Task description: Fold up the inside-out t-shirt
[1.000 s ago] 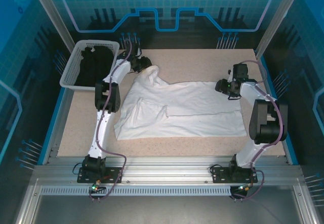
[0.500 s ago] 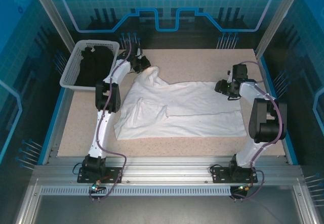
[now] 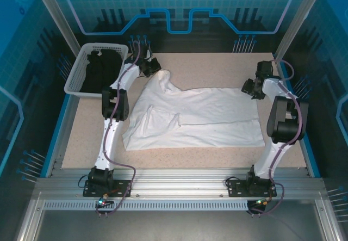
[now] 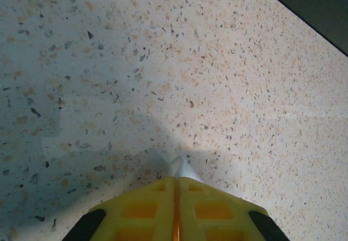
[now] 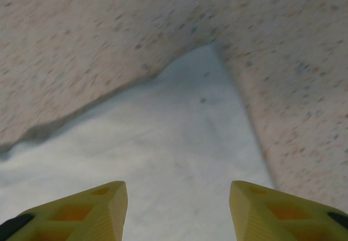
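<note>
Cloth first: the inside-out t-shirt point(image 3: 201, 116) lies wrinkled across the middle of the worktop point(image 3: 217, 67), its far-left corner drawn up into a peak. The step in hand looks like securing both far corners so the far edge can be carried toward the near side.

The left arm point(image 3: 117, 97) reaches to that peak. Its jaws are together, and in the wrist view a small tip of white cloth point(image 4: 182, 167) pokes out between the yellow fingers point(image 4: 141, 208). That bite seems thin, so a gentle pull would be wise to keep it from slipping out.

The right arm point(image 3: 283, 118) hangs at the far-right corner with its jaws apart and nothing in them. Its wrist view shows the shirt's point point(image 5: 209, 53) ahead of the fingers point(image 5: 92, 203). It should probably go down and forward until the corner sits between the pads, then close on both layers. After that, both arms ought to rise evenly, or the fold will skew.

Blue panels point(image 3: 179, 12) wall in the cell, and an aluminium rail point(image 3: 179, 189) runs along the near edge. The worktop is pale speckled stone, likely slick under cloth. A white basket point(image 3: 78, 72) at the far left holds a black garment point(image 3: 100, 67), close to the left arm's path.
</note>
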Available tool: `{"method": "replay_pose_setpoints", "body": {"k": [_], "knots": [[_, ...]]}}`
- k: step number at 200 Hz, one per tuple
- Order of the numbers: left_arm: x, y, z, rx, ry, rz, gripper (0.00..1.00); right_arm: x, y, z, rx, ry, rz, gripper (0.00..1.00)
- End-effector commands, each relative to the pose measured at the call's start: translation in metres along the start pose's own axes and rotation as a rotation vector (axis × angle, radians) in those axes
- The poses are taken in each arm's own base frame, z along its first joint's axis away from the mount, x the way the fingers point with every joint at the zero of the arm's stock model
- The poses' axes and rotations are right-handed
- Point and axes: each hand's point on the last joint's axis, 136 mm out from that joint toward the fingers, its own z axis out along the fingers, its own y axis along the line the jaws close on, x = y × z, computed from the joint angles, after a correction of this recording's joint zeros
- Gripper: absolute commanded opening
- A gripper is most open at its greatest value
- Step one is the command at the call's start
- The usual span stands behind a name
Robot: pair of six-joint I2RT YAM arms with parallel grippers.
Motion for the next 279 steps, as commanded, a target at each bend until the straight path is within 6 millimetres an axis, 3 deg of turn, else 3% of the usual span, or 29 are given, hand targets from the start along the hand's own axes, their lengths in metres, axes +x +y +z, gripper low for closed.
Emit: {"method": "replay_pose_setpoints", "body": {"k": [1,57,123,154,165,208,279], "knots": [[-0.024,-0.031,-0.032,0.07,-0.059,0.037,0.09,0.001,-0.018,0.012,0.08,0.065,0.034,0.53],[-0.023,-0.026,-0.028,0.065,-0.056,0.045,0.11,-0.014,-0.02,0.025,0.093,0.096,0.031,0.52],[-0.023,-0.018,-0.02,0.063,-0.052,0.034,0.16,-0.011,-0.014,0.028,0.05,0.103,0.034,0.52],[-0.021,-0.017,-0.017,0.066,-0.041,0.026,0.05,-0.014,-0.015,0.026,0.053,0.096,0.032,0.52],[-0.022,-0.019,-0.02,0.071,-0.043,0.026,0.0,-0.017,-0.016,0.025,0.059,0.089,0.035,0.52],[-0.03,-0.039,-0.04,0.111,-0.06,0.039,0.0,-0.03,-0.026,0.025,0.099,0.072,0.058,0.52],[-0.026,-0.064,-0.069,0.172,-0.075,0.055,0.0,-0.032,-0.019,0.056,0.107,0.149,0.034,0.46]]}}
